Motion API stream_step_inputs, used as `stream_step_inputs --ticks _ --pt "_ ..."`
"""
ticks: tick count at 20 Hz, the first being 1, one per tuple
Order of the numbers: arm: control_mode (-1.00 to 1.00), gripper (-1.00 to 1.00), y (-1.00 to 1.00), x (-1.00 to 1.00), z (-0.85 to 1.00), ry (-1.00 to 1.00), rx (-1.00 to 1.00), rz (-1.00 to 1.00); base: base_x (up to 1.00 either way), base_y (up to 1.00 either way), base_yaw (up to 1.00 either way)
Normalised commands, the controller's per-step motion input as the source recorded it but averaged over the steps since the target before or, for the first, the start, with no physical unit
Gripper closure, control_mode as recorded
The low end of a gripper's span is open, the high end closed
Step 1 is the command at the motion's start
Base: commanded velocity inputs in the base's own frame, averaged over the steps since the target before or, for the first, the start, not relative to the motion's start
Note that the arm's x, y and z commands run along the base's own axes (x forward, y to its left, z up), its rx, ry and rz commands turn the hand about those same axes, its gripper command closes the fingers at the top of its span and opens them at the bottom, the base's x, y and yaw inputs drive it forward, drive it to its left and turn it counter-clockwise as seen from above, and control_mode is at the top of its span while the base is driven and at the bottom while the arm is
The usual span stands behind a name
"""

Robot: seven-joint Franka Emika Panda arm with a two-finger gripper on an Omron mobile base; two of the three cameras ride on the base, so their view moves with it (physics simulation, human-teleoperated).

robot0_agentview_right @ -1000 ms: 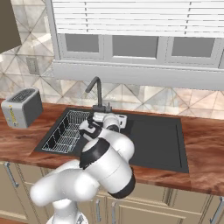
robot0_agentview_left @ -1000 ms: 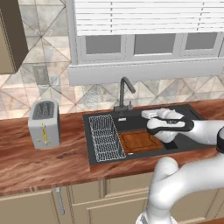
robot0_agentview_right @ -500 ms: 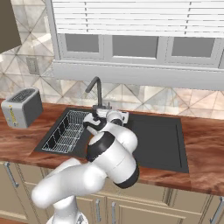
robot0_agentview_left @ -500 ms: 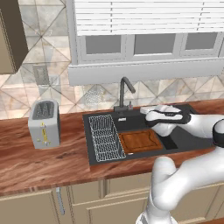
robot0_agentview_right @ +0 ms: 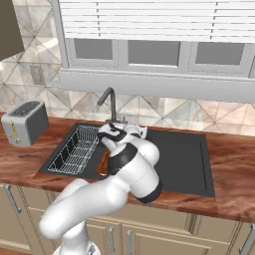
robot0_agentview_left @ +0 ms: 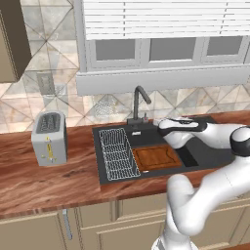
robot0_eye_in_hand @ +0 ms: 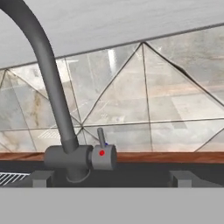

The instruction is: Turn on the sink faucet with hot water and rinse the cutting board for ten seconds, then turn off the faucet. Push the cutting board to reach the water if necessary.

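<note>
The dark grey sink faucet [robot0_agentview_left: 139, 103] stands at the back rim of the black sink [robot0_agentview_left: 207, 161]. No water runs from it. In the hand view the faucet [robot0_eye_in_hand: 49, 83] rises at left, and its small upright lever [robot0_eye_in_hand: 101, 138] sits above a red dot on the base. My gripper [robot0_eye_in_hand: 111, 179] is open, level with the base and a short way from it, touching nothing. From the left base view the gripper [robot0_agentview_left: 157, 122] points at the faucet's right side. The reddish-brown cutting board [robot0_agentview_left: 156, 157] lies in the basin beside the rack. In the right base view my arm hides most of the cutting board [robot0_agentview_right: 104, 165].
A silver wire rack [robot0_agentview_left: 117, 152] fills the sink's left part. A grey toaster [robot0_agentview_left: 49, 137] stands on the wooden counter [robot0_agentview_left: 44, 178] to the left. Tiled wall and window sill rise close behind the faucet.
My hand has moved left and back, from above the cutting board toward the faucet's base. The board and rack have stayed put.
</note>
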Motion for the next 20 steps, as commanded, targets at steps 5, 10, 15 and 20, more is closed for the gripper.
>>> stream_step_inputs --ticks 5,10,15,20 --pt "-1.00 -1.00 0.08 0.31 -0.19 0.00 0.00 0.00 0.00 0.00 0.00" --pt "-1.00 -1.00 0.00 0.16 -0.01 -0.03 0.00 0.00 0.00 0.00 0.00" --pt "-1.00 -1.00 0.00 0.09 0.00 -0.09 0.00 0.00 0.00 0.00 0.00" --pt "-1.00 -1.00 0.00 0.14 0.00 -0.05 0.00 0.00 0.00 0.00 0.00"
